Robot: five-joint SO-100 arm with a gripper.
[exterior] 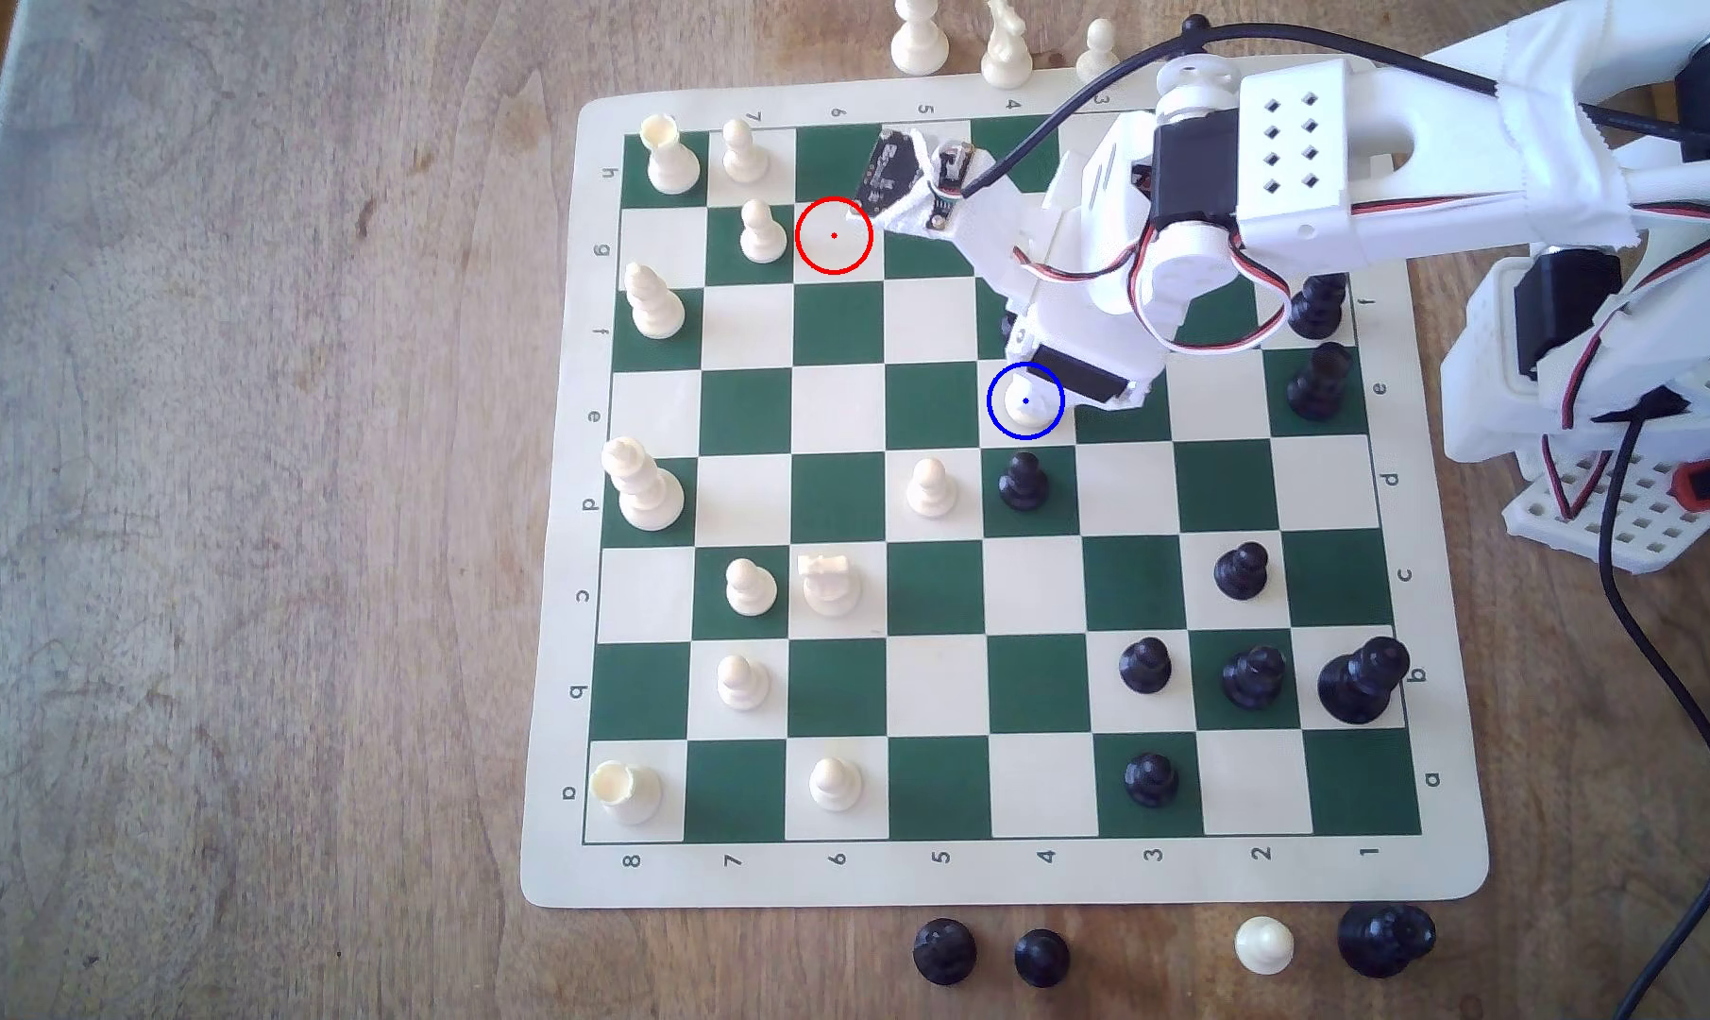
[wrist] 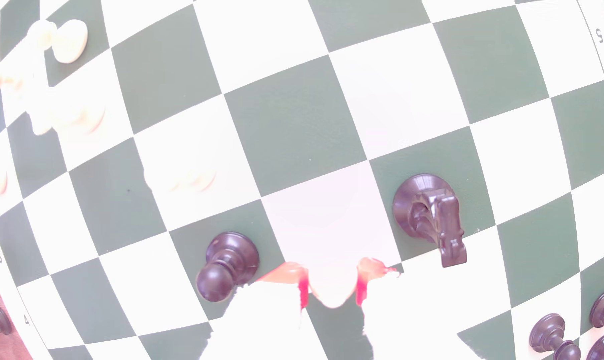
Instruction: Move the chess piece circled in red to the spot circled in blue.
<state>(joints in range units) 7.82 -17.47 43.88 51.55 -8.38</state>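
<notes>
The cream chess piece (exterior: 1013, 402) stands inside the blue ring on the cream spot (exterior: 1047, 424), mid-board in the exterior view; only its rounded top shows beneath the arm. My gripper (exterior: 1032, 384) hangs right over it. In the wrist view the piece (wrist: 332, 297) is a washed-out pale shape pressed between the two fingertips (wrist: 288, 273), and the gripper (wrist: 331, 277) looks shut on it. The red ring (exterior: 834, 235) marks a bare cream square further toward the exterior view's upper left.
A black pawn (exterior: 1022, 481) (wrist: 227, 263) and a black knight (wrist: 428, 211) stand on the squares either side of the spot. A cream pawn (exterior: 929, 487) is close by. Captured pieces lie off the board edges. A black cable (exterior: 1655, 647) trails at the exterior view's right.
</notes>
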